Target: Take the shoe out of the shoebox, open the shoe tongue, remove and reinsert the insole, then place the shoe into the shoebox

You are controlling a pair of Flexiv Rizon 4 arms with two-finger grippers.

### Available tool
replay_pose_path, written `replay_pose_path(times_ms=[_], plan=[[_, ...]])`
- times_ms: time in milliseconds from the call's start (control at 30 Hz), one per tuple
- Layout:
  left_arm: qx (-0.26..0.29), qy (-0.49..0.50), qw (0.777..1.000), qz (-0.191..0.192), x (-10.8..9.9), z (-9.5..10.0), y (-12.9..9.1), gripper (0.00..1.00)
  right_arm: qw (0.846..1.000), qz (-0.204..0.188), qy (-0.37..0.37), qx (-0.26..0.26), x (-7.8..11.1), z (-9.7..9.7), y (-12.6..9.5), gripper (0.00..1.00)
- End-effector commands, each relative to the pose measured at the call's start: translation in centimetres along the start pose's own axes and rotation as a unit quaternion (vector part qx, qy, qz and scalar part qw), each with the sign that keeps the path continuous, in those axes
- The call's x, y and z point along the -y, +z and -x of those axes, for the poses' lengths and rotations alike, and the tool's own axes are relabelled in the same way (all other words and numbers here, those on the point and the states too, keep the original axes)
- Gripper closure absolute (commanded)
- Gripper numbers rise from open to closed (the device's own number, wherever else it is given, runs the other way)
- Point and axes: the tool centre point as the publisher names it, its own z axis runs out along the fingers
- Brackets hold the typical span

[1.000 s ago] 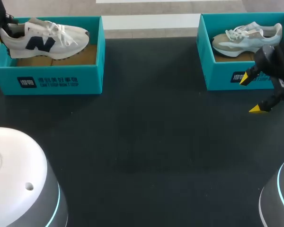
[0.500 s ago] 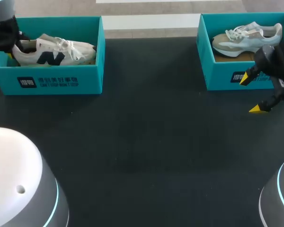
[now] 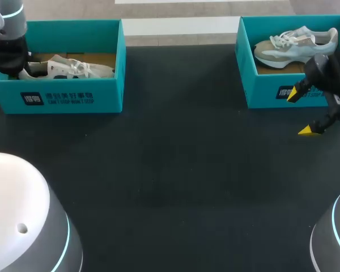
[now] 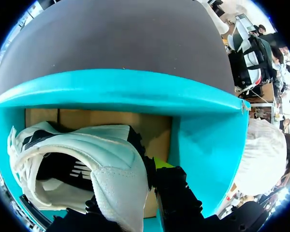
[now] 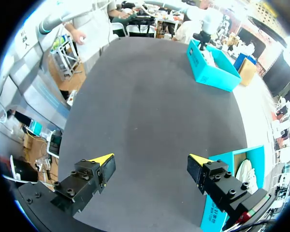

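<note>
The white shoe is seen down inside the left shoebox, at the bench's far left corner. Its heel is set toward the box's left end and its toe is pointed at the right wall, laces up. The heel is gripped by the left gripper, which is lowered into that end of the box. From the left wrist view the white heel panel is shown pinched between the fingers, with one yellow fingertip pressed against its outer side; the other finger is largely hidden behind the shoe. The collar is seen gaping open, and a dark insole is made out inside. Brown cardboard lining is visible ahead of the shoe on the box floor, and the teal walls are seen close around it. Whether the sole is resting flat cannot be told.

Over on the right, the right gripper is held above bare bench just in front of the right shoebox. Its fingers are spread wide and nothing is held between them. A second shoe, pale grey and white, is seen lying in that box, untouched by either gripper. The two boxes are set well apart, with open dark bench between them
</note>
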Motion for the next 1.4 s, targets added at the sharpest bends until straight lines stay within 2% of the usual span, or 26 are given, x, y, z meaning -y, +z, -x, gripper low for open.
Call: replay_pose_path(times_ms=[33,400,433,467,500,567,600,633,967,1400], plan=[[-0.006,0.002,1.000,0.002,0.3,-0.2,0.3,1.00,1.000,-0.001,0.000,-0.001,0.0,0.1,0.1,0.00],[-0.027,-0.002,1.000,-0.010,0.7,-0.8,2.9,1.00,1.000,-0.001,0.000,-0.001,0.0,0.1,0.1,0.00],[-0.028,-0.003,1.000,-0.013,0.7,-0.8,3.0,0.80,1.000,-0.001,0.000,-0.001,0.0,0.1,0.1,0.00],[-0.028,-0.002,1.000,-0.013,0.7,-0.8,3.0,0.66,1.000,-0.001,0.000,-0.001,0.0,0.1,0.1,0.00],[-0.026,-0.002,1.000,-0.017,0.7,-0.8,3.0,0.59,1.000,-0.001,0.000,-0.001,0.0,0.1,0.1,0.00],[-0.016,0.001,1.000,-0.020,0.7,-1.0,2.7,0.28,1.000,-0.001,0.000,-0.001,0.0,0.1,0.1,0.00],[-0.014,0.002,1.000,-0.021,0.7,-1.1,2.5,0.09,1.000,-0.001,0.000,-0.001,0.0,0.1,0.1,0.00],[-0.009,0.002,1.000,-0.021,0.7,-1.2,2.2,0.00,1.000,-0.001,0.000,-0.001,0.0,0.1,0.1,0.00],[0.034,0.000,0.999,-0.022,0.6,-2.4,-1.1,0.00,1.000,-0.001,0.000,-0.001,0.0,0.1,0.1,0.00],[0.038,0.006,0.999,-0.027,0.5,-3.2,-5.3,0.00,1.000,-0.001,0.000,-0.001,0.0,0.1,0.1,0.00]])
